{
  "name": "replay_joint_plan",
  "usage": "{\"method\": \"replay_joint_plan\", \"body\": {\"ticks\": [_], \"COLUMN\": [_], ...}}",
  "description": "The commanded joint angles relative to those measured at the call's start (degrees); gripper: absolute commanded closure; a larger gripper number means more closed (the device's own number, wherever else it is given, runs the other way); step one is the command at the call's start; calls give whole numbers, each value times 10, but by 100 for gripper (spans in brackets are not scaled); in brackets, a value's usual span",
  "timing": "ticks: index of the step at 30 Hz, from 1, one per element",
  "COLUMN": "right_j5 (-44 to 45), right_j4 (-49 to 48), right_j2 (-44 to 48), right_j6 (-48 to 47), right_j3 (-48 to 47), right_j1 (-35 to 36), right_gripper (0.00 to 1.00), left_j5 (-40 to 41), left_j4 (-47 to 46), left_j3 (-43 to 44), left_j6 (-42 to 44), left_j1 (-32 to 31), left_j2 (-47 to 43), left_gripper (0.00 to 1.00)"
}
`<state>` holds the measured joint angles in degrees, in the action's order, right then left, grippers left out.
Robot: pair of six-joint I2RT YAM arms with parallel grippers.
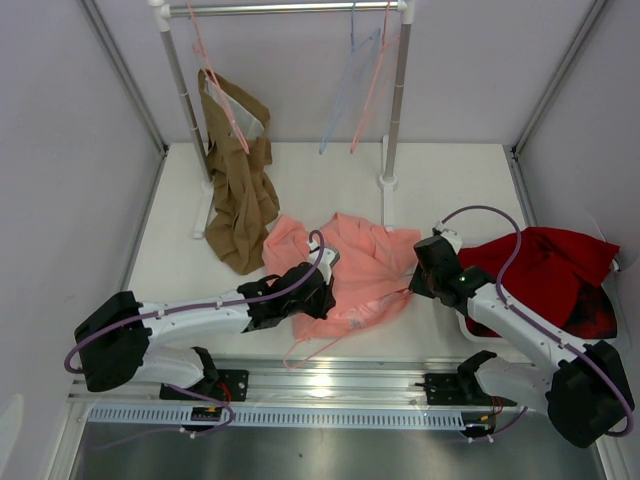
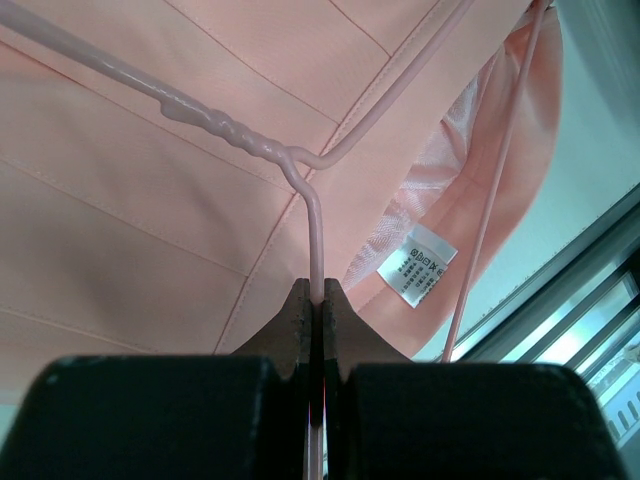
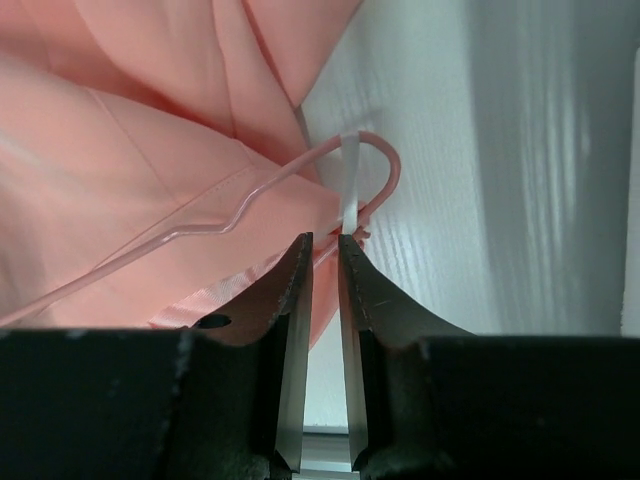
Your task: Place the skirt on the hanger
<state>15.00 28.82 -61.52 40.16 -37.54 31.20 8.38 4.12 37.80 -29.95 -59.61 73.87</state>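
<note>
Skirt (image 1: 365,265) lies under the hanger (image 2: 230,135), whose long axis runs from the left gripper (image 2: 317,287), clamped on its neck wire, to the right gripper (image 3: 325,240), jaws narrowly parted and empty, nearest its rounded end crossed by a white ribbon (image 3: 350,185).

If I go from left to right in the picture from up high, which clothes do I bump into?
brown garment → pink skirt → dark red cloth
</note>
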Motion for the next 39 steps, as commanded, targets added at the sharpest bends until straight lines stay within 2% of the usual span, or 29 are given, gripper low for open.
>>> {"method": "replay_joint_plan", "body": {"ticks": [1,12,33,36,39], "right_j5": [26,26,37,35,31], "right_j4": [-18,-68,-86,-99,-104], "right_j2": [-6,-31,-62,-63,-57], "right_j6": [-15,-28,-29,-31,-33], "right_j3": [-22,-3,21,26,26], "right_j1": [-8,-21,-25,-25,-25], "right_gripper": [79,77,76,80,93], "left_j5": [1,-4,-6,-6,-9], "left_j4": [-3,0,10,10,10], "left_j3": [24,25,32,33,35], "left_j6": [10,13,15,16,18], "left_j1": [-4,-6,-7,-9,-9], "left_j2": [-7,-9,-5,-7,-5], "left_gripper": [100,100,100,100,100]}}
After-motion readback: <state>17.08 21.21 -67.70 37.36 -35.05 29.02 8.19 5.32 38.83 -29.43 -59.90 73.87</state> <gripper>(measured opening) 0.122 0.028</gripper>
